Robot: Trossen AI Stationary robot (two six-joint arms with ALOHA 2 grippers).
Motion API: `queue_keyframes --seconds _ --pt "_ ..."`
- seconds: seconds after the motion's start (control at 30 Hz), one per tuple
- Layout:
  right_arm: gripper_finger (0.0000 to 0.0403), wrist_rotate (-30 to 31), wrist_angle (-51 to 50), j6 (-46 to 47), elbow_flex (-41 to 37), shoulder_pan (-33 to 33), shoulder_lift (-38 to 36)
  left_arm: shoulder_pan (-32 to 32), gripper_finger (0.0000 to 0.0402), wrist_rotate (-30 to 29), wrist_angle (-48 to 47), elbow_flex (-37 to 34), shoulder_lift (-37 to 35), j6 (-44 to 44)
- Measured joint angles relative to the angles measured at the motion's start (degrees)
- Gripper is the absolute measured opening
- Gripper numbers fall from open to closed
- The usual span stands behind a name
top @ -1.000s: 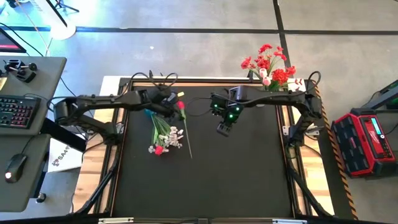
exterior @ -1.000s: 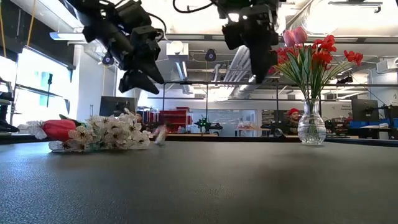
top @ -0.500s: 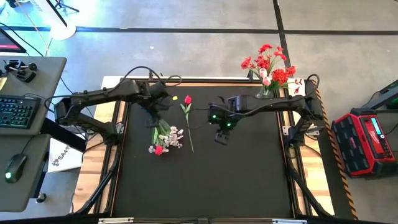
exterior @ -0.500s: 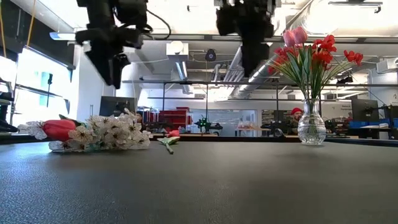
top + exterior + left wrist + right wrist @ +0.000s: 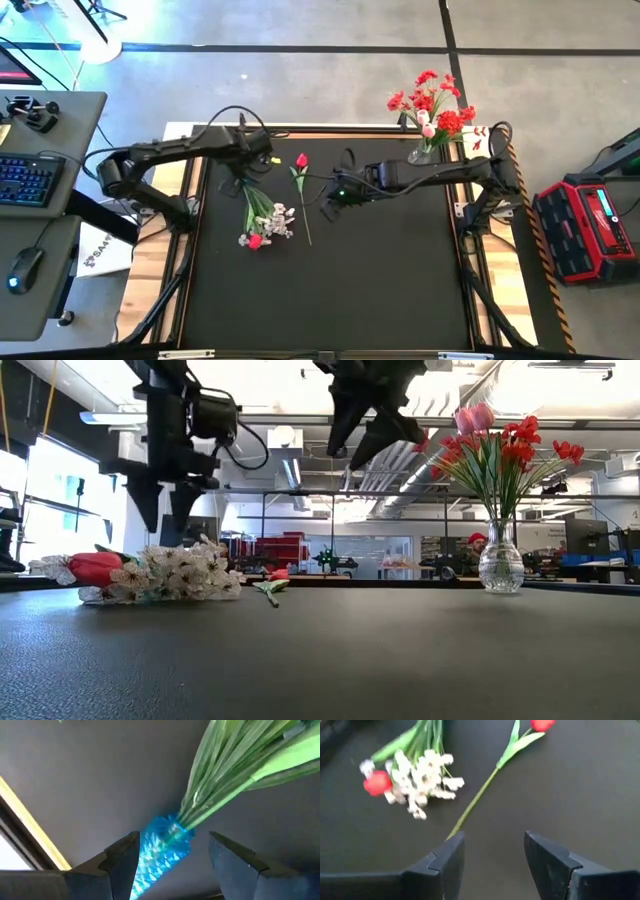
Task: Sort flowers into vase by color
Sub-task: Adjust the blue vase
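A bunch of white blossom sprays with a red flower (image 5: 264, 220) lies on the black table at centre left. Its stems end in a blue wrap (image 5: 162, 847). My left gripper (image 5: 245, 170) hangs open above that wrapped end, pointing down, a finger on each side and clear of it (image 5: 162, 520). A single red bud (image 5: 301, 160) on a long green stem (image 5: 479, 797) lies just right of the bunch. My right gripper (image 5: 328, 206) is open and slants down above the table right of that stem (image 5: 492, 840). The glass vase (image 5: 500, 560) at the far right holds red and pink flowers (image 5: 432, 100).
The vase (image 5: 428, 150) stands near the table's far right corner. The table's wooden rim (image 5: 190, 200) runs along both sides. A desk with a keyboard (image 5: 25, 180) stands off to the left and a red box (image 5: 590, 225) to the right.
My left gripper has let go of the single red flower, which now lies flat on the table. It has gone toward the table's left edge, rolled, and now points straight down over the bunch's wrapped end. My right gripper has moved left toward the single flower and turned.
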Motion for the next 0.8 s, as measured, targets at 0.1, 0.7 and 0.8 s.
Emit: queue_keyframes --seconds 0.1,0.7,0.8 --pt "0.0190 1.89 0.92 4.52 0.04 1.66 0.40 -0.63 0.0221 -0.69 2.04 -1.86 -0.51 3.07" --pt "0.0190 15.75 -0.91 11.58 0.04 11.39 3.67 3.02 0.0221 -11.50 9.23 -7.24 5.01 19.63" --pt "0.0190 15.92 -0.78 11.84 0.04 11.91 4.64 3.06 0.0221 -11.55 10.21 -7.24 6.37 23.02"
